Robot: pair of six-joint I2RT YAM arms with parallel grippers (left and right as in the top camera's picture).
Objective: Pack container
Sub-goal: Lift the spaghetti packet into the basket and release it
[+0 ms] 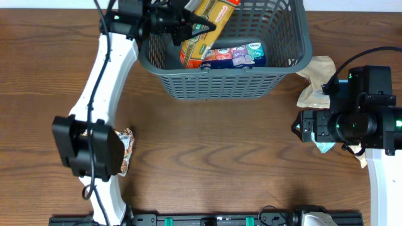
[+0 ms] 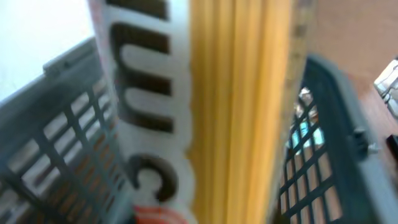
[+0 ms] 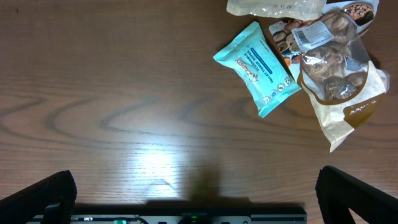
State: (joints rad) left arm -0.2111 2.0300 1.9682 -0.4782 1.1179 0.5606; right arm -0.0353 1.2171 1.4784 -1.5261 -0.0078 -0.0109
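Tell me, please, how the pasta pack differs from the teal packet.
The pasta pack is long and yellow; the teal packet is shorter and teal. The pasta pack leans tilted in the basket, its top past the rim; the teal packet lies flat on the table. The left end effector grips the pasta pack; nothing touches the teal packet. Both are printed packets.

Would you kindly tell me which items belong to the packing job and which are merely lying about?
In the job: container, pasta packet in left claw, blue packet inside.
Lying about, perhaps awaiting packing: teal packet, snack bag, foil packet.
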